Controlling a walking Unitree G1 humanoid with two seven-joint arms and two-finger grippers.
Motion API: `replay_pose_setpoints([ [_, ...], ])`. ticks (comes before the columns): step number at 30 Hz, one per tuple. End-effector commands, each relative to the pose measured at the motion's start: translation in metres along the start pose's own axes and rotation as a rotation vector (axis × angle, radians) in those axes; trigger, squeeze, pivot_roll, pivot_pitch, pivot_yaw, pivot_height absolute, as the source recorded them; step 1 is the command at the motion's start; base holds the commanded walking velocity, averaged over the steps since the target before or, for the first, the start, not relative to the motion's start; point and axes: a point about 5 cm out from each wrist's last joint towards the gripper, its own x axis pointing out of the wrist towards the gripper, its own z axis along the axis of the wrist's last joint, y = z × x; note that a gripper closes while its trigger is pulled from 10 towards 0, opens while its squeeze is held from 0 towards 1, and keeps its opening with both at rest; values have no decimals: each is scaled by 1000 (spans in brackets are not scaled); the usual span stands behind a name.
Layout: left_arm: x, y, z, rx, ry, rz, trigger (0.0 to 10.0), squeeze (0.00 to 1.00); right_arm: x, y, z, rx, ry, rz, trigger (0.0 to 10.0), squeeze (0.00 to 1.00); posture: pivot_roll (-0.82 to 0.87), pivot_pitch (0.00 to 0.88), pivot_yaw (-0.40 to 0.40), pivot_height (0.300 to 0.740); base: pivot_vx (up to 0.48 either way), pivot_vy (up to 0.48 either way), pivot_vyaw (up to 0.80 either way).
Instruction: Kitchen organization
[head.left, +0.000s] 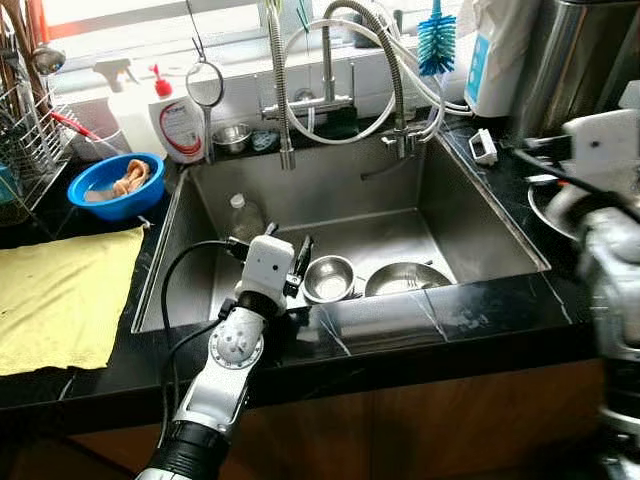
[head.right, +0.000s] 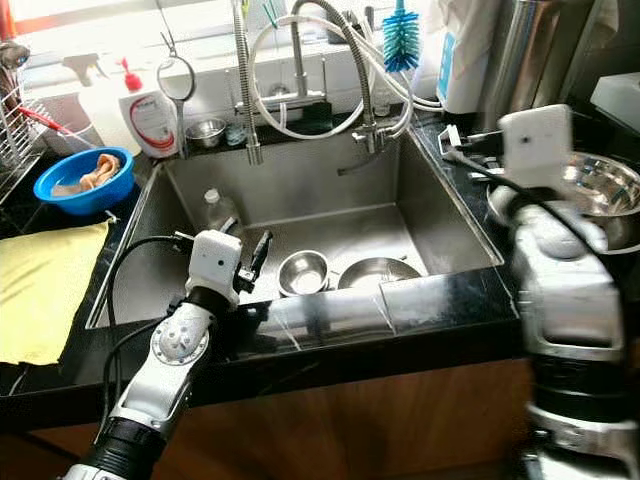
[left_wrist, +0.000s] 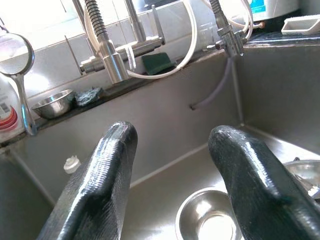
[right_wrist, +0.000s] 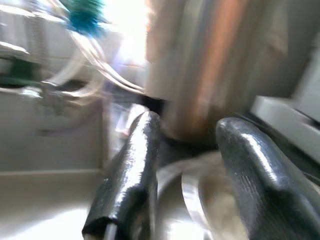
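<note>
Your left pincer (head.left: 300, 262) hangs over the front edge of the sink (head.left: 470, 215), its fingers (left_wrist: 107, 175) apart and empty, aimed across the sink above the small bowl (head.left: 329, 278) on the sink floor. A shallow dish (head.left: 405, 278) lies just beside that bowl, and a plastic bottle (head.left: 243, 216) stands further back near the left wall.

The step in hand looks like the right arm's, at the large steel bowl on the bench. Lower the right pincer so one finger drops inside the rim and the other outside it, then close on the wall; steel is slick, so close firmly before you raise it.

Your right pincer (right_wrist: 187, 145) is up over the bench (head.left: 480, 310) to the right of the sink, fingers apart with nothing between them, just above a large steel bowl (head.right: 600, 195) that sits before a tall steel pot (right_wrist: 220, 60). That view is blurred; hold the left arm quiet while the right one works, and mind its cable near the bowl.
</note>
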Motion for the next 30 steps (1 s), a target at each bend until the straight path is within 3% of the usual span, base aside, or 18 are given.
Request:
replay_pose_setpoints([
  [1, 2, 3, 0, 16, 4, 2, 10000, 0, -2, -4, -5, -11, 36, -19, 10000, 1000, -274, 0, 149, 740, 0, 0, 0],
  [4, 3, 3, 1, 17, 5, 1, 10000, 0, -4, -15, -12, -16, 81, -54, 10000, 1000, -276, 0, 152, 740, 0, 0, 0],
  [8, 2, 5, 0, 19, 7, 3, 10000, 0, -4, -16, -16, -24, 100, -27, 10000, 1000, -273, 0, 152, 740, 0, 0, 0],
  [13, 1, 7, 0, 22, 10, 10, 10000, 0, -2, -9, -12, 2, 78, 31, 10000, 1000, -265, 0, 151, 740, 0, 0, 0],
  [15, 1, 8, 1, 28, 9, 10, 10000, 0, -1, 0, -12, 79, 63, 89, 10000, 1000, -255, 0, 147, 740, 0, 0, 0],
  [17, 1, 8, 1, 27, 8, 12, 10000, 0, -1, 2, -12, 94, 64, 97, 10000, 1000, -255, 0, 147, 740, 0, 0, 0],
  [20, 1, 11, 1, 29, 9, 19, 10000, 0, -1, 10, -17, 64, 100, 157, 10000, 1000, -252, 0, 146, 740, 0, 0, 0],
  [21, 1, 11, 1, 30, 10, 20, 10000, 0, -1, 11, -18, 38, 107, 180, 10000, 380, -252, 0, 146, 740, 0, 0, 0],
  [22, 1, 11, 0, 30, 11, 20, 10000, 0, -2, 13, -20, -8, 107, 224, 10000, 0, -255, 0, 147, 740, 0, 0, 0],
  [30, 0, 11, 0, 30, 12, 25, 10000, 0, 2, -10, -14, -84, 111, 161, 10000, 0, -253, 0, 146, 740, 0, 0, 0],
])
